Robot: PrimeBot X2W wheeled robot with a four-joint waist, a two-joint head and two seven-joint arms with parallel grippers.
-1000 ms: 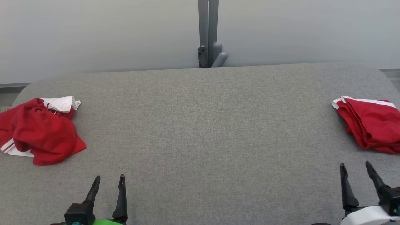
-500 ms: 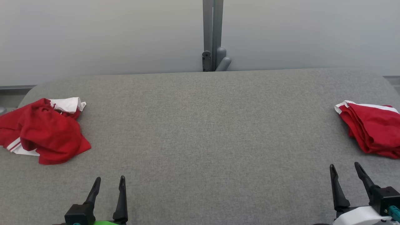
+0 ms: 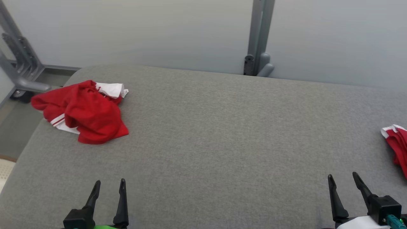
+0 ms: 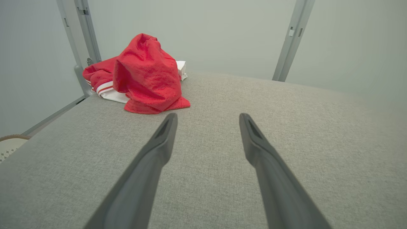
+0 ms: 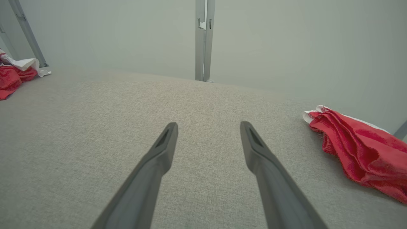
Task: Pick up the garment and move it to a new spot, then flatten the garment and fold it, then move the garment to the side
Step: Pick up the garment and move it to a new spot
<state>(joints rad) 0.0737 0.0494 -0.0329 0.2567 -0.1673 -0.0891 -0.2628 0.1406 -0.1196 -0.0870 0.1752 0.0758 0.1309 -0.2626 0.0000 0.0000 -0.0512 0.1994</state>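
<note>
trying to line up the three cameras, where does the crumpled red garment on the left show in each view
Head view: crumpled red garment at upper left, near the far left corner of the table.
Left wrist view: upper left, just beyond the open left gripper.
Right wrist view: cut off by the left edge.
Shared landmark: the grey post behind the table, standing right of the garment in each view.
</note>
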